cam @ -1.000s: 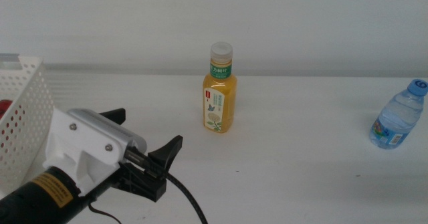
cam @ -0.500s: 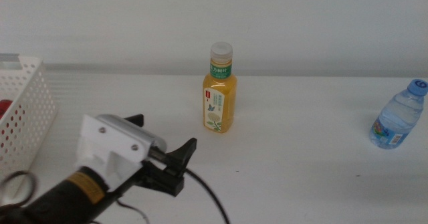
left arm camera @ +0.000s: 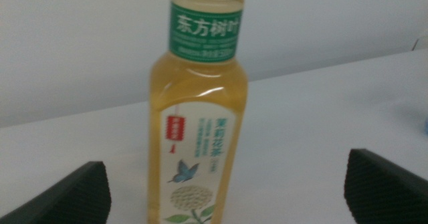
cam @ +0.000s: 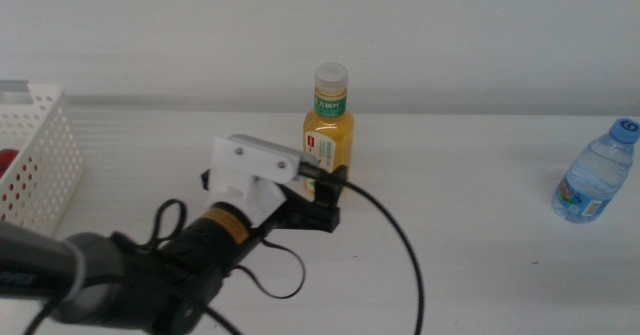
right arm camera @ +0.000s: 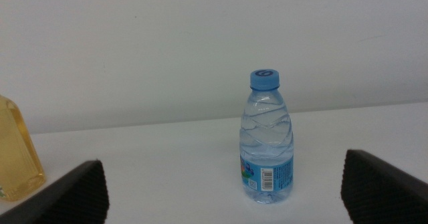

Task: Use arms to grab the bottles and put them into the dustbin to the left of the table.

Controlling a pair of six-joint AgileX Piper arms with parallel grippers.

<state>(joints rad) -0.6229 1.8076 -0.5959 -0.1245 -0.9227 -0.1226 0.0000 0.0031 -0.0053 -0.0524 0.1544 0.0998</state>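
The juice bottle wears a green neck band printed with white Chinese characters, 东方树叶. Its white body label carries a small red tag and a column of Chinese characters too blurred to read, above a blue butterfly. The water bottle shows a barcode on its blue label; its print is illegible.

Left pincer extended, jaws wide apart

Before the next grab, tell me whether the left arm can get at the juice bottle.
Probably yes: the left gripper is open, its jaws either side of the upright juice bottle, nothing between them. The right gripper waits facing the water bottle.
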